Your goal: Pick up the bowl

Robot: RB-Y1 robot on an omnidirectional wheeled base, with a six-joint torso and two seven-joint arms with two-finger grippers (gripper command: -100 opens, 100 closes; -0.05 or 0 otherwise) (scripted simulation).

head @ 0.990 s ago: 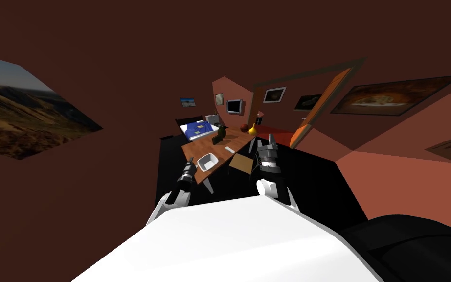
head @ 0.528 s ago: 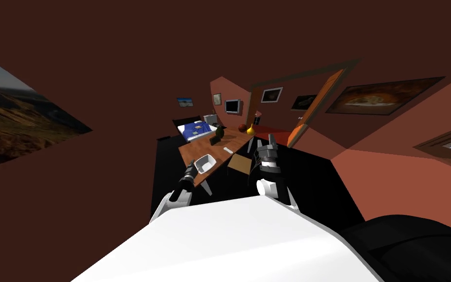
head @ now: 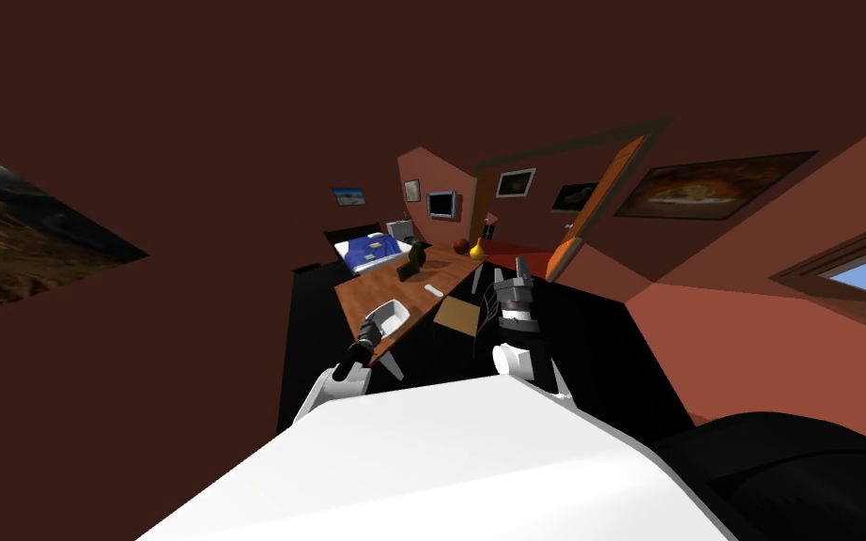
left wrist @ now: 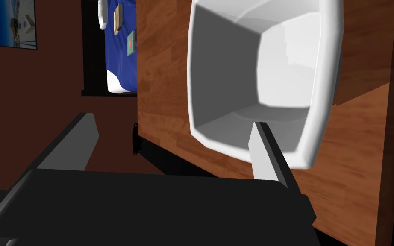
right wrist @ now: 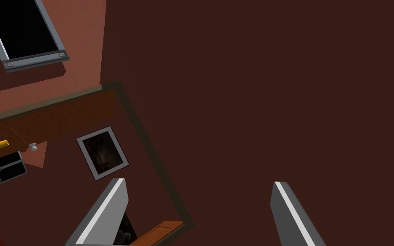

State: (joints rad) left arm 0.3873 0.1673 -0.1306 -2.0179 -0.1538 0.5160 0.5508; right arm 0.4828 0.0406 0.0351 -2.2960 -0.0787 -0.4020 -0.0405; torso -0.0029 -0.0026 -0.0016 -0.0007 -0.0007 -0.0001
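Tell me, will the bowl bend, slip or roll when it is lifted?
Probably stiff: the bowl has thick walls. Its smooth white surface may slip in the left hand. The flat base suggests no rolling, but held by one wall it might tilt.

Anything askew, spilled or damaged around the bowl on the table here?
Nothing stands out. The white bowl sits upright and empty on the wooden table, near its corner; the open left end effector has one finger by its near rim.
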